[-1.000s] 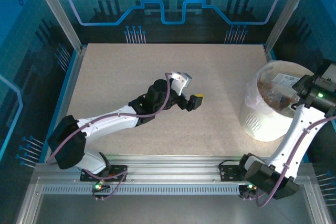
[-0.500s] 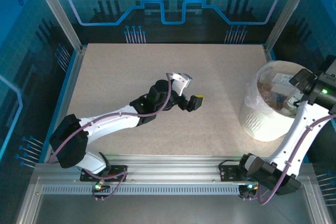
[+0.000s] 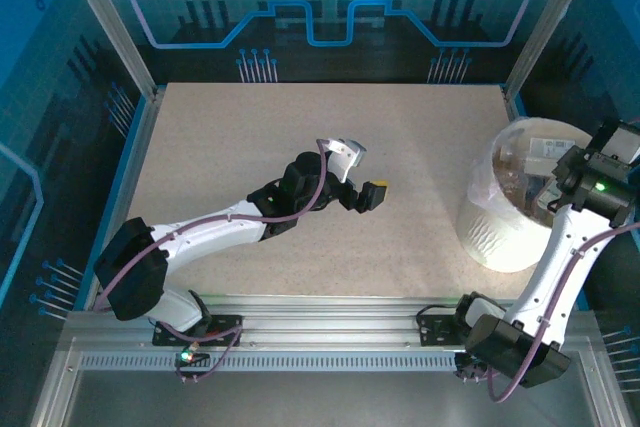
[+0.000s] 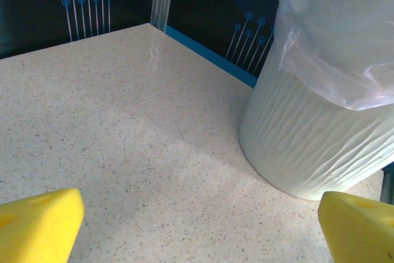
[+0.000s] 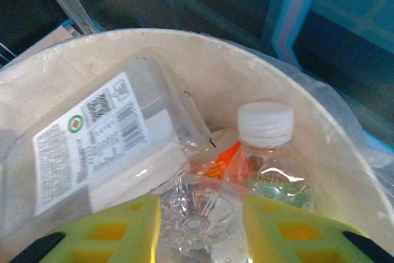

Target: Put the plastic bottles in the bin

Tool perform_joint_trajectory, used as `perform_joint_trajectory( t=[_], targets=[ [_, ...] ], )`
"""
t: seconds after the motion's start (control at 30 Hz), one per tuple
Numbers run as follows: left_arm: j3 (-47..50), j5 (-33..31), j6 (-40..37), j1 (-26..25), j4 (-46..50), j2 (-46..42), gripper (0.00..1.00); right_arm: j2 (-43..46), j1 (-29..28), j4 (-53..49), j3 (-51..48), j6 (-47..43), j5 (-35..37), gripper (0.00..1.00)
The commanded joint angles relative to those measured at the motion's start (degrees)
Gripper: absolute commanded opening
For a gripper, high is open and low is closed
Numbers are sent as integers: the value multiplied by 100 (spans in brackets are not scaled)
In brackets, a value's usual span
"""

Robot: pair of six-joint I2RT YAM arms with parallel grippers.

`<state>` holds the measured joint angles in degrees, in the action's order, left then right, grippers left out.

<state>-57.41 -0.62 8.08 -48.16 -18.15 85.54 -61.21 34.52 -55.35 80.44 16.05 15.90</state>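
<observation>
Speckled beige counter [image 3: 250,147] runs under both my arms, with blue-lit panels behind it. At the right edge of the overhead view stands the bin [image 3: 495,237], white and ribbed, its clear bag [image 4: 345,35] folded over the rim. Inside it lie plastic bottles [image 5: 184,152]. A flat-sided bottle [image 5: 92,146] with a white printed label is at the left of my right wrist view. A white-capped bottle [image 5: 266,124] is at the right, with a scrap of orange label beside it. My right hand [image 5: 200,232] hangs over the bin's mouth. The round base of a clear bottle [image 5: 197,210] fills the gap between its yellow-green fingers [image 5: 104,232]. Whether I am clamping it or it lies loose, I cannot tell. My left hand [image 3: 362,177] is at mid-counter, well apart from the bin. It is released, its yellow fingertips [image 4: 37,223] wide with bare counter between them.
</observation>
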Motion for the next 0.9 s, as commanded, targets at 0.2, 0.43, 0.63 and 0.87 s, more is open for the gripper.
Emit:
perform_joint_trajectory(
  t=[0.2, 0.43, 0.63, 0.87],
  targets=[
    [-114, -39, 10, 35, 103, -121, 99, 39, -168, -667, -101, -59, -34, 41],
    [-35, -794, -86, 103, 317, -493, 99, 304, -926, -683, 830, -42, -50, 60],
    [140, -2141, 50, 436, 900, -1101, 99, 604, -1821, -274, 1092, 16, -584, 68],
    [691, -3649, 148, 1031, 1526, -2122, 99, 847, -2775, 1388, 284, -90, -2631, 75]
  ],
)
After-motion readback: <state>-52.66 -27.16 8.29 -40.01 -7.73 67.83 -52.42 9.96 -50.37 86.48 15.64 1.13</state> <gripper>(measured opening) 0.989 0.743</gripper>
